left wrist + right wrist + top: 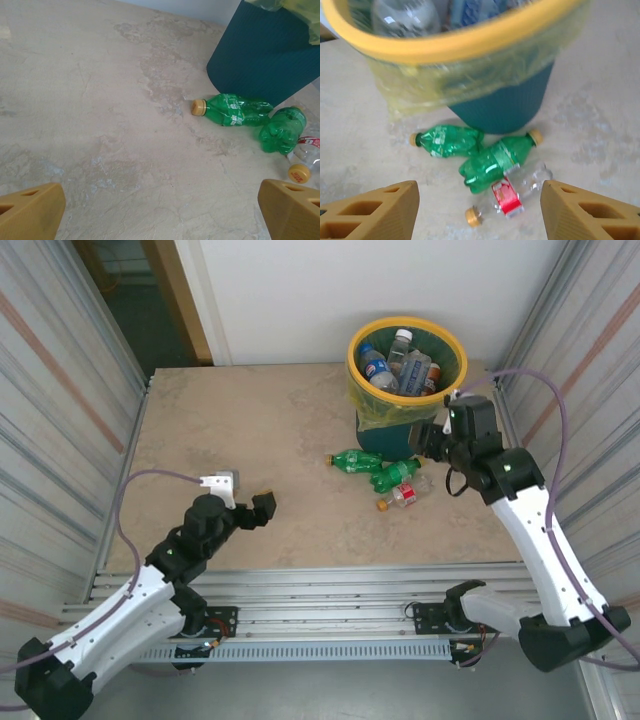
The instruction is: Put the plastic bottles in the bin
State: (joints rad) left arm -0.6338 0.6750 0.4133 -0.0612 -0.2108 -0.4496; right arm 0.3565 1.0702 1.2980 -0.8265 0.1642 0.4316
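The bin (pixel 352 350), teal with a yellow rim and a yellow-green liner, stands at the back right and holds several plastic bottles (pixel 400 365). On the table at its foot lie two green bottles (pixel 355 460) (pixel 395 475) and a clear one with a red label (pixel 405 495). My right gripper (pixel 430 440) hangs beside the bin wall above them. In the right wrist view this gripper (pixel 480 200) is open and empty over the clear bottle (pixel 512 195) and the green ones (pixel 450 141) (pixel 495 162). My left gripper (pixel 245 498) is open and empty over bare table, left of the bottles (pixel 235 110).
Corrugated metal walls close in the table on the left and right. A white wall runs along the back, with a doorway at the far left. A metal rail with both arm bases borders the near edge.
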